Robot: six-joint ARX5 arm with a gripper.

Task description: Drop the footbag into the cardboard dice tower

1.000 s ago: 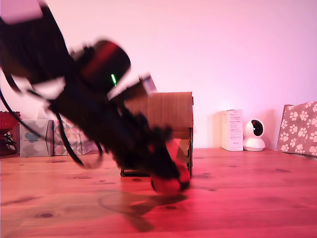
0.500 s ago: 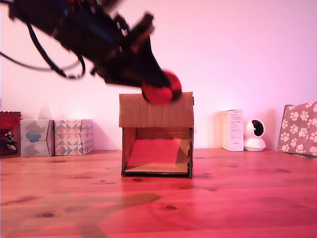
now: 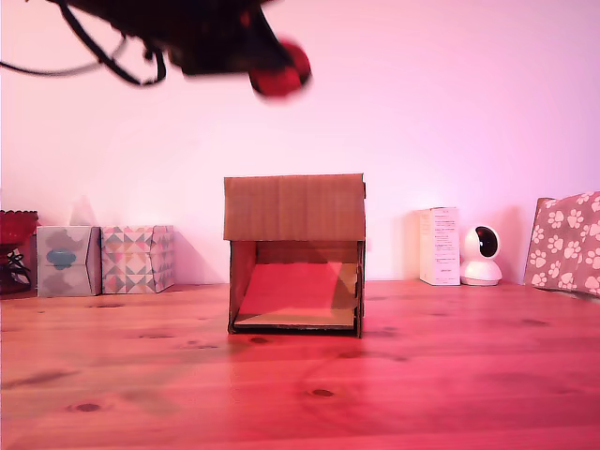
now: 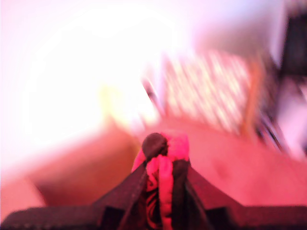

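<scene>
You have the gripper (image 3: 267, 70) clamped on the footbag (image 3: 280, 68), high above the cardboard dice tower (image 3: 294, 253). Its opening faces the camera. Tissue boxes (image 3: 105, 260) stand well off to the exterior view's left of the tower.

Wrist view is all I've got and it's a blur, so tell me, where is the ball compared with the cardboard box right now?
Observer: In the exterior view the ball is high in the air, well above the roof of the cardboard box and slightly toward that view's left of the box's middle.
Operator: Is anything inside the box yet?
Observer: No. Through its lower front opening only the bare sloped ramp shows.
Operator: I see the ball squeezed between two dark fingers. What about the arm?
Observer: The pincer comes in from the exterior view's upper left, with a black cable hanging below the arm.
</scene>
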